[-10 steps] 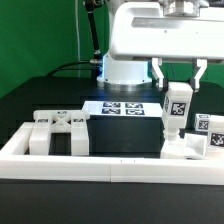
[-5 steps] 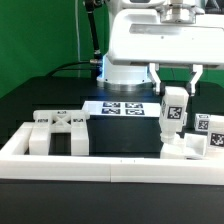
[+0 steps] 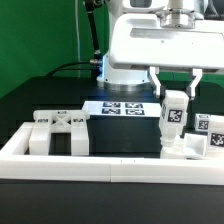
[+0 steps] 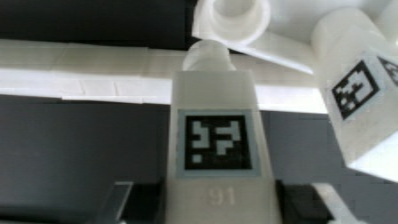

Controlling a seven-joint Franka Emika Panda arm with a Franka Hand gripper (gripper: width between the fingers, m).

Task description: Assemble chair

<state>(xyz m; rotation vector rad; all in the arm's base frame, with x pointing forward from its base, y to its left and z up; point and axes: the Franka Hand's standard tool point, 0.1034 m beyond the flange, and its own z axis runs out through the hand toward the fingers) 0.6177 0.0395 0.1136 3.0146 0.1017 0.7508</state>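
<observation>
Exterior view: the white robot arm [image 3: 150, 45] hangs over the black desk [image 3: 40, 100], towards the end of the desk on the exterior view's right. Its jaws point down and stand partly closed, clamped on the upper end of a chair post [image 3: 175, 113]. The post is a white upright block with a square black-and-white tag facing the camera. Its lower end is right at a cluster of white chair parts [image 3: 180, 148] lying by the front edge of the desk. Whether post and cluster touch, I cannot tell. Just beside them, nearer the desk's end on the exterior view's right, sits another tagged block [image 3: 211, 128]. Towards the end on the exterior view's left lies a ribbed white chair part [image 3: 58, 130], well apart from the post. The marker board [image 3: 122, 107] lies flat near the middle of the desk, behind the parts. A long white border rail [image 3: 100, 165] runs along the front edge. A green backdrop [image 3: 40, 40] stands behind

Wrist view: the chair post [image 4: 217, 130] runs straight out between the jaws, its tag [image 4: 217, 138] in plain sight and its far end narrowing to a rounded tip. A tagged block [image 4: 361, 85] stands close beside it, tilted in the picture. Past the tip sits a round white part [image 4: 235, 20], too blurred to name. A white band [image 4: 80, 75] crosses the dark desk behind the post
</observation>
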